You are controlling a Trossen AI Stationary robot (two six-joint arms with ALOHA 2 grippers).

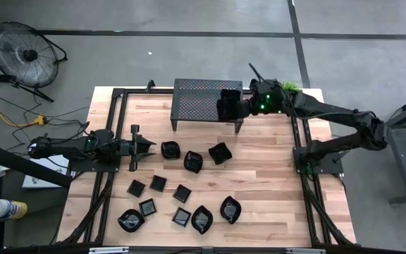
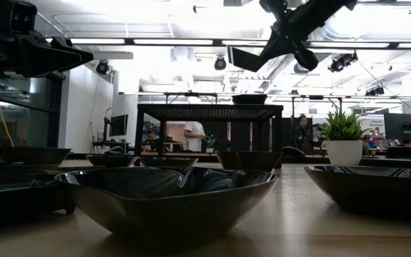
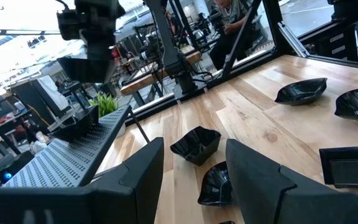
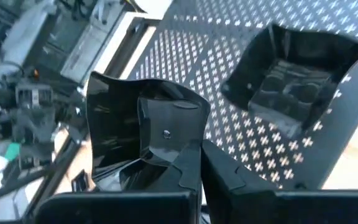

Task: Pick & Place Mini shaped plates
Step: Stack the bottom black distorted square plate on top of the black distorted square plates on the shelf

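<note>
- You had the right gripper clamped shut on the rim of 1 wavy-edged plate, held in the air above the right end of the perforated rack at the far side of the table.
- 1 square plate already sat on the rack's top, just beside the held one, so by my judgement only 1 was placed and a 2nd was about to follow.
- About 12 plates were left on the table: 3 in a row near the middle, starting with the left one, and the rest in a cluster toward the near edge, such as the leaf-shaped dish.
- Your left gripper waited at the left side, fingers apart and holding nothing, pointing at that middle row.
- The surface was pale wood planks inside a black frame. Beyond it you had a small potted plant at the far right, a floor fan far left, and a bright office with people in the background.
</note>
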